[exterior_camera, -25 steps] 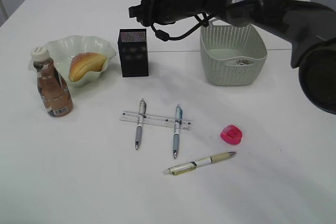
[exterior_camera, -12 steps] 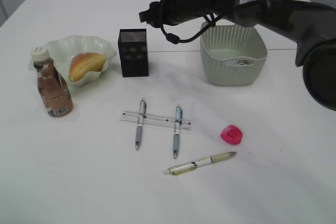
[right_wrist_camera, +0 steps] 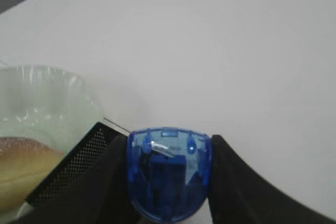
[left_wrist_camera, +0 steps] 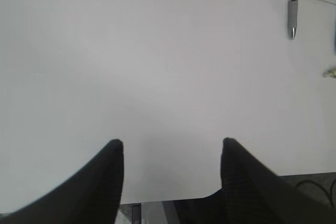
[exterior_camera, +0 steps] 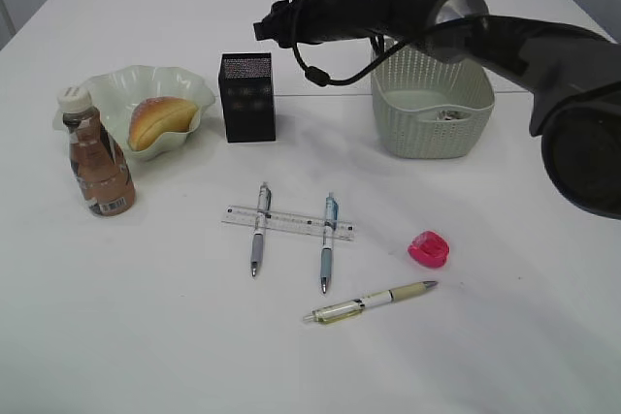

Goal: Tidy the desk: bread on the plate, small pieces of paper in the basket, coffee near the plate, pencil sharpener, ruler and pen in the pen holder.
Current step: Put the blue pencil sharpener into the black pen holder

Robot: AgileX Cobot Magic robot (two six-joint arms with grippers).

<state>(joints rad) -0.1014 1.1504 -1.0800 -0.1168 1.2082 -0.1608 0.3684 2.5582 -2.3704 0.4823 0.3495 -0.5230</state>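
— Right wrist view is showing us why we are hovering here: our right fingers (right_wrist_camera: 168,182) are clamping a blue pencil sharpener (right_wrist_camera: 169,171) from both sides, and the black mesh pen holder (right_wrist_camera: 71,169) is sitting just below and to the left. We are carrying the sharpener toward that opening, we judge.

— Agreed. From the exterior, the right arm is reaching across above the pen holder (exterior_camera: 246,97), not yet over its mouth as far as we can tell. What are the containers holding?

— We are seeing bread (exterior_camera: 158,120) already lying in the scalloped plate (exterior_camera: 194,89), with the coffee bottle (exterior_camera: 97,164) standing just beside it. The basket (exterior_camera: 432,104) is holding small bits of paper at its bottom. Whether anything is inside the holder, we cannot tell.

— And the left side?

— Our left fingers (left_wrist_camera: 170,153) are standing released, gripping nothing, over bare counter (left_wrist_camera: 157,77). Still lying out: the ruler (exterior_camera: 287,222) under two pens, a third pen (exterior_camera: 369,302), and a pink sharpener (exterior_camera: 429,248) well apart from the holder.
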